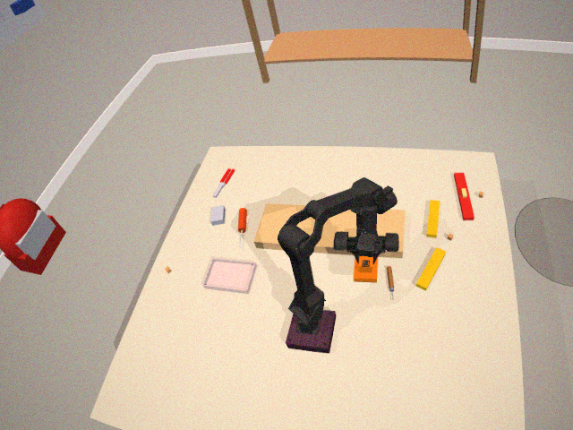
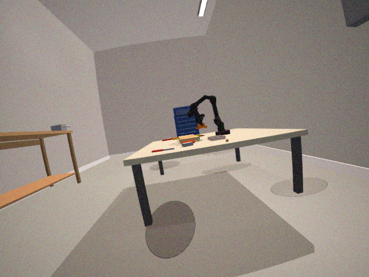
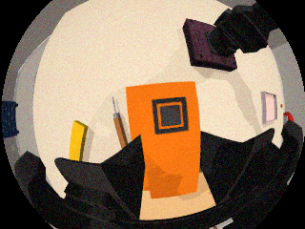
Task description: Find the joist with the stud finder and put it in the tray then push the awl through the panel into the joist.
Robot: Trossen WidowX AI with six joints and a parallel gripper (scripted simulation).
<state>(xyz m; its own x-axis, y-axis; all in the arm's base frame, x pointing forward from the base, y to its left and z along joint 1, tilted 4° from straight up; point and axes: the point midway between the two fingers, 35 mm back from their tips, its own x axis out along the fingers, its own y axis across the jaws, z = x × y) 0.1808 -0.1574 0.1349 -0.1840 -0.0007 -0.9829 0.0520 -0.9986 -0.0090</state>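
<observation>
End effector [image 1: 365, 259] [image 2: 200, 124] [image 3: 167, 135]: clamped on stud finder [image 1: 365, 272] [image 2: 201, 126] [image 3: 163, 143], raised above bench [image 1: 416, 370] [image 2: 262, 133] [image 3: 71, 57]. Awl [image 1: 390, 278] [image 3: 119, 129]: on bench, near stud finder. Tray [image 1: 229, 276] [image 2: 216, 137] [image 3: 269, 108]: vacant, between panel [image 1: 282, 227] [image 2: 189, 138] [image 3: 176, 208] and bench's left edge in top view.

The black, angular arm [image 1: 301, 272] [image 2: 215, 110] [image 3: 250, 29] has chunky rounded joints.

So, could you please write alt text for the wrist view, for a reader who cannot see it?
The gripper holds an orange stud finder with a dark square on its face. A brown-handled awl and a yellow block lie to its left in the picture.
</observation>
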